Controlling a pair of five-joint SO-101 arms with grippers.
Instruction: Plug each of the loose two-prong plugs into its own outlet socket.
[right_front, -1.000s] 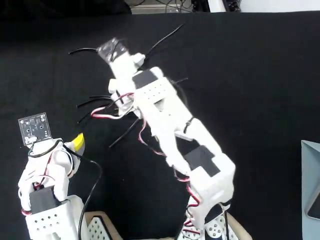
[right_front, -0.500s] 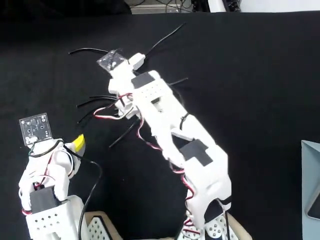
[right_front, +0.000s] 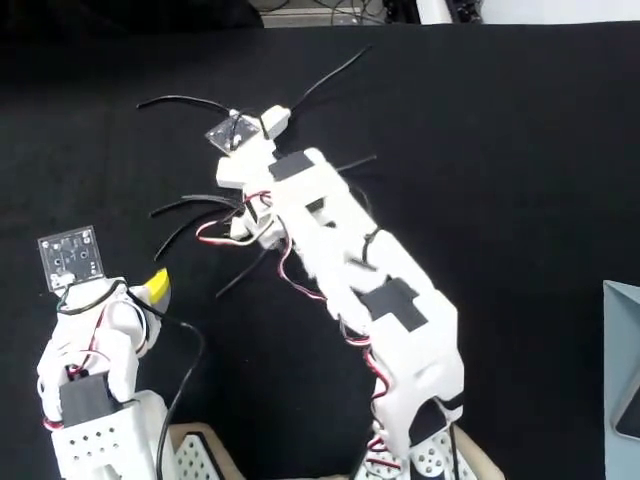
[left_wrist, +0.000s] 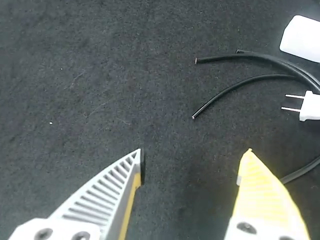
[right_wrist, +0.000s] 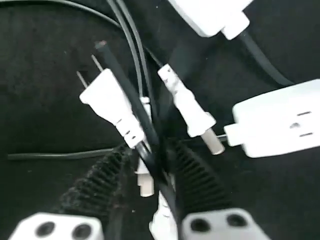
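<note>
My right gripper (right_wrist: 150, 150) hangs over a tangle of cords, shut on a black cable (right_wrist: 125, 95) that runs between its dark fingers (right_wrist: 195, 175). Just past the tips lie a white two-prong plug (right_wrist: 107, 102) and a second white plug (right_wrist: 187, 107). A white outlet socket (right_wrist: 280, 120) lies beside them, and another socket (right_wrist: 210, 15) sits farther off. In the high view the right arm (right_front: 320, 220) stretches over the cords to a white socket (right_front: 277, 120). My left gripper (left_wrist: 192, 155) stands open over bare black cloth, with a loose plug (left_wrist: 306, 107) off to one side.
Black cable ends (right_front: 190, 205) fan out to the left of the right arm. The left arm (right_front: 95, 340) sits folded at the front left. A grey-blue box (right_front: 625, 370) stands at the right edge. A black cloth (right_front: 500, 180) covers the table.
The right arm has come down lower, and the black cable ends beside it have barely moved. The left arm has not moved.
</note>
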